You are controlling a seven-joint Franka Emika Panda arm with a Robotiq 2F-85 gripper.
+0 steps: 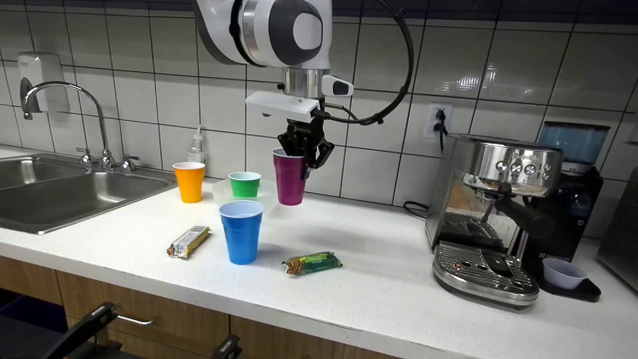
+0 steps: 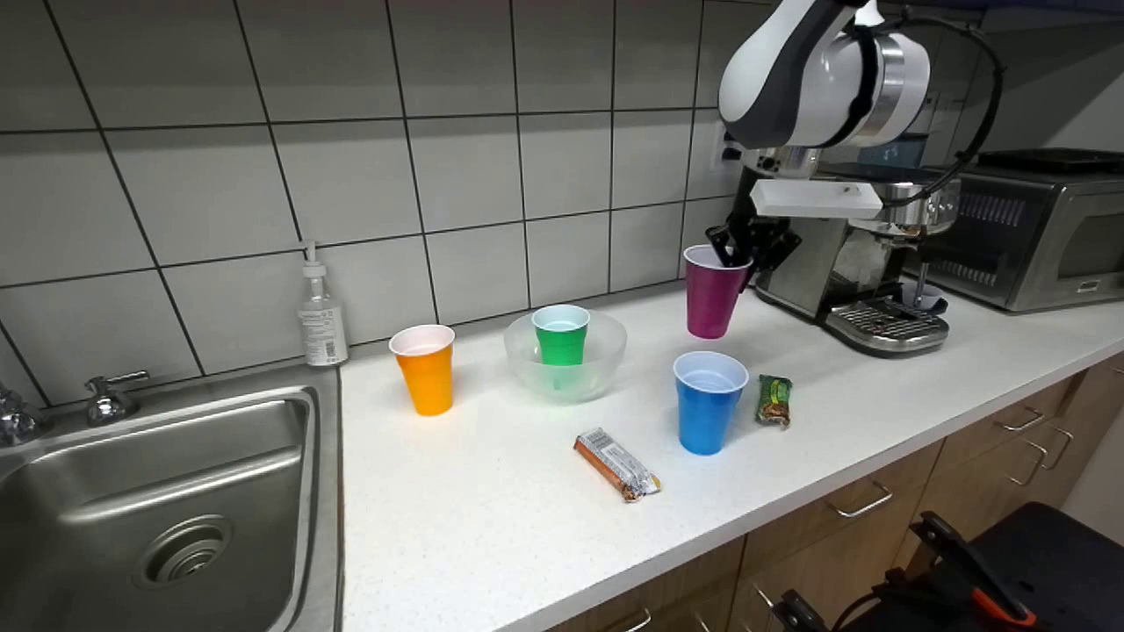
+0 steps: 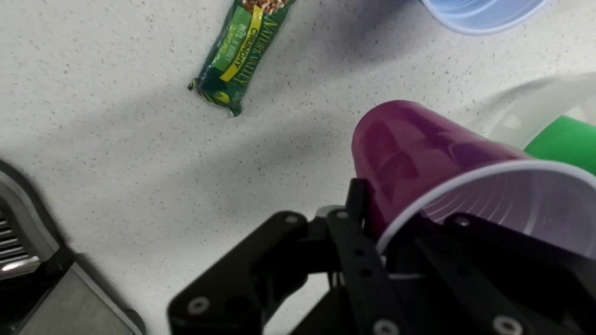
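- Steel sink [image 1: 99, 192] with a curved chrome faucet [image 1: 106, 158], well left of the blue cup [image 1: 242, 234].
- Tapering orange plastic cup [image 1: 190, 183], upright, behind and left of the blue cup.
- Clear pump bottle [image 1: 196, 153], behind and left of the blue cup, near the glazed wall tiles [image 1: 379, 65].
- Foil-wrapped bar [image 1: 189, 242], flat, silvery and crinkled, lying left of the blue cup.
- Round frosted bowl [image 2: 606, 362], behind the blue cup; a green plastic cup [image 2: 562, 342] stands in it.
- The blue cup itself, glossy plastic, upright on the speckled white worktop [image 1: 379, 289], between the two wrapped bars.
- Purple plastic cup [image 1: 289, 182], shiny outside, ridged inside, nearly upright, held above the worktop behind the blue cup. The black end effector [image 1: 305, 162] is narrow, pinching its wall at the rim, one finger inside and one outside. In the wrist view the cup hides part of the bowl and green cup.
- Granola bar [image 1: 312, 263] in a crinkled green wrapper reading Nature Valley Crunchy, right of the blue cup.
- Polished-metal espresso machine [image 1: 478, 204] with a slotted drip tray [image 1: 478, 271], well right of the blue cup, blocking part of a black coffee grinder [image 1: 578, 204].
- Metallic microwave [image 2: 1023, 250], farther right of the blue cup.
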